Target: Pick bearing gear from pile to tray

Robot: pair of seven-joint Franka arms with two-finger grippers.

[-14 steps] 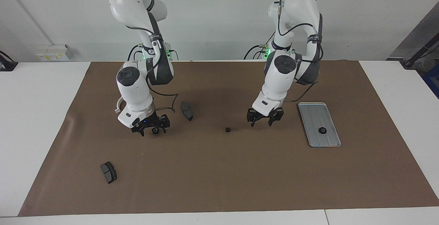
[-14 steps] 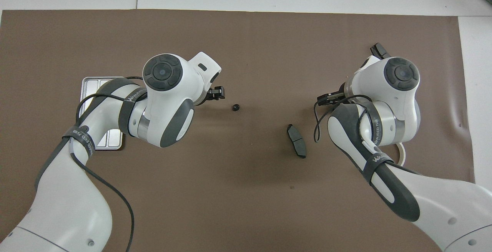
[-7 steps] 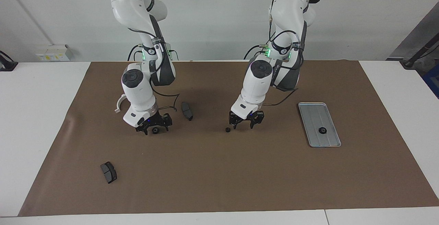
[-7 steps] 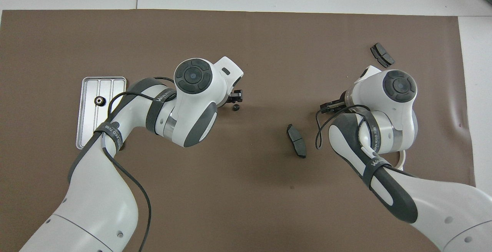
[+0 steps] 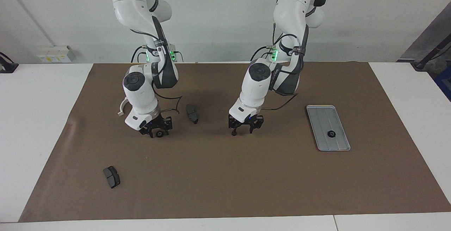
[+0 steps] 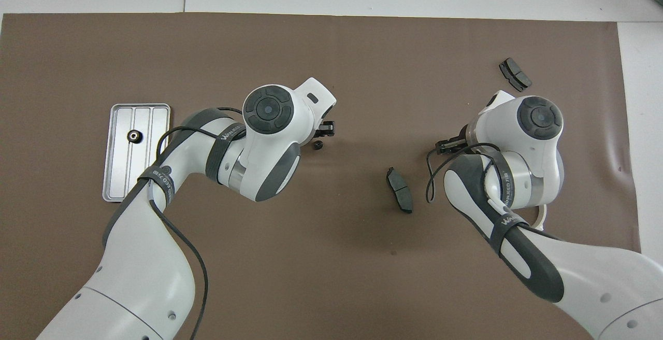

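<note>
One small black bearing gear lies on the brown mat between the fingers of my right gripper, which is down at the mat and open. A second bearing gear lies mid-mat, right at one fingertip of my left gripper, also low and open. The silver grooved tray lies toward the left arm's end with one bearing gear in it. In the overhead view the right gripper's fingers stick out past the right wrist.
A dark brake-pad piece lies between the two grippers. Another brake-pad piece lies farther from the robots toward the right arm's end. A white curved bracket sits by the right arm's wrist.
My left arm swung from beside the tray toward mid-mat and came down at the loose gear. The right gripper's fingers narrowed around its gear and came down.
</note>
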